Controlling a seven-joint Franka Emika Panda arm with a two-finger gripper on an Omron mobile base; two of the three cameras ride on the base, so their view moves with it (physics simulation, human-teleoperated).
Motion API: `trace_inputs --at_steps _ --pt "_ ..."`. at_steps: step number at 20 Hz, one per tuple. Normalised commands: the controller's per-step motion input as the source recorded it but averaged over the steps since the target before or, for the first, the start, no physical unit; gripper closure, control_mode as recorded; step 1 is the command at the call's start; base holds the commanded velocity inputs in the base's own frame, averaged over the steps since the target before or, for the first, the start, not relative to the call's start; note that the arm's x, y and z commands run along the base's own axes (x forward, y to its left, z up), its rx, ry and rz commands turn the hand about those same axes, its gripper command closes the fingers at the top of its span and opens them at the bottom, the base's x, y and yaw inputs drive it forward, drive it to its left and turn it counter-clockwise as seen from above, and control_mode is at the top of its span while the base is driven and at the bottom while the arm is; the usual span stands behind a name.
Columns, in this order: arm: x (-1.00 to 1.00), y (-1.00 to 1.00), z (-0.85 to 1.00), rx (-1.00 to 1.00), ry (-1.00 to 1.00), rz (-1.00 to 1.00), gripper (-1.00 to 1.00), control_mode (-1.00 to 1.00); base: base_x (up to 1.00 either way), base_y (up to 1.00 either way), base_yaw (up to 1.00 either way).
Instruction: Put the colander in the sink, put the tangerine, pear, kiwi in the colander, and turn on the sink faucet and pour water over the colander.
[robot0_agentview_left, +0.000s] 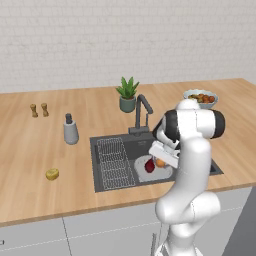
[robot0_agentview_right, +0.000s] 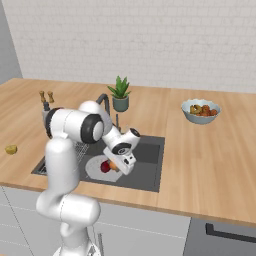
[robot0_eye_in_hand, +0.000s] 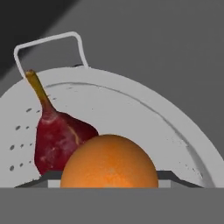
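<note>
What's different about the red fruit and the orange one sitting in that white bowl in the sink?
The pear is dark red, while the tangerine is bright orange. The pear tapers to a neck with a long tan stem; the tangerine is plainly round, with no stem showing. In the hand view the tangerine sits nearer the camera and partly hides the pear. Both are in the colander in the sink.

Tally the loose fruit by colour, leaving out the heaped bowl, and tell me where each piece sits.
Orange: 1, the tangerine, in the colander.
Dark red: 1, the pear, in the colander.
Yellow-green: 1, the fruit on the counter.
Total: 3
</note>
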Motion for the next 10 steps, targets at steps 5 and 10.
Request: trace_inputs --at_steps 5,10 --pt "0.04 0.03 -0.21 0.0 0.0 0.07 1.0 -1.0 0.0 0.0 0.0" --pt "0.0 0.11 -0.12 0.0 0.0 0.07 1.0 -1.0 0.0 0.0 0.0"
